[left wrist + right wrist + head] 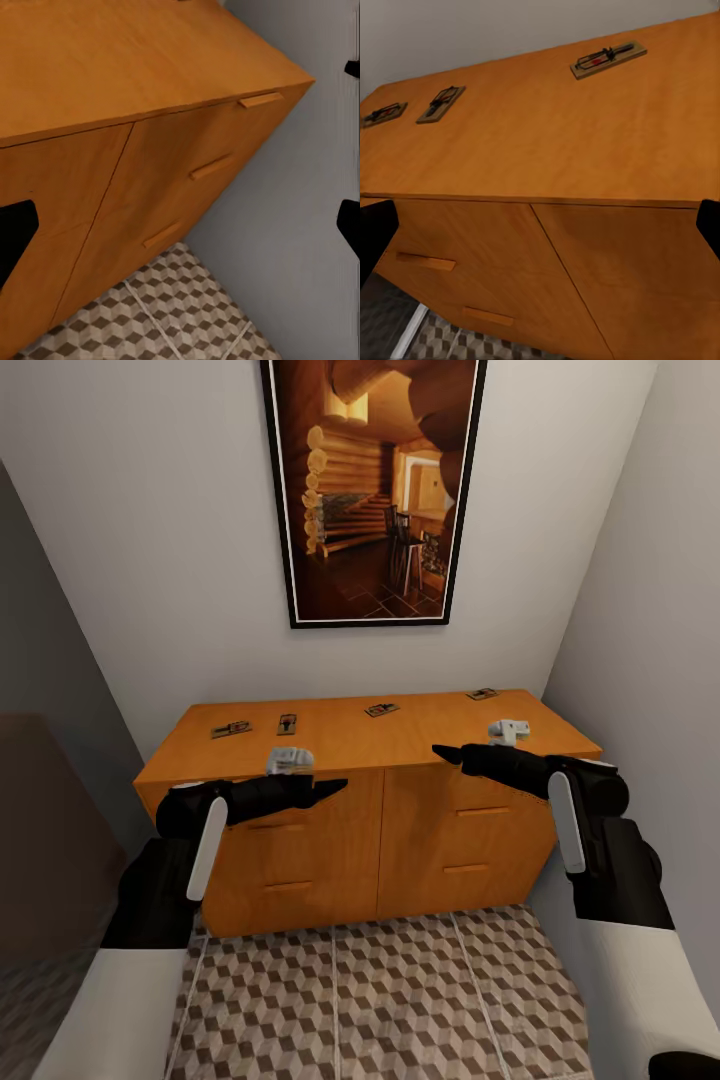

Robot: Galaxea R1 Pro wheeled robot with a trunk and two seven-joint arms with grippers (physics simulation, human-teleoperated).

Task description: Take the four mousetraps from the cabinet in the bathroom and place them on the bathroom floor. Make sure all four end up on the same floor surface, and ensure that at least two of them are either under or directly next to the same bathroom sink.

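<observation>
Wooden cabinet (370, 760) top holds four mousetraps (381, 710) in a row near the wall, left gripper (335, 788) and right gripper (443, 753) low at the front edge, jaws hard to tell, so could bump wood or knock traps down.

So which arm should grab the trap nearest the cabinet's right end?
Right, probably. The right end effector hovers before the orange-brown wooden cabinet, nearer that small tan wooden mousetrap; the left end effector is farther.

Four mousetraps (231, 729) lie flat atop the orange cabinet (400, 840).
</observation>
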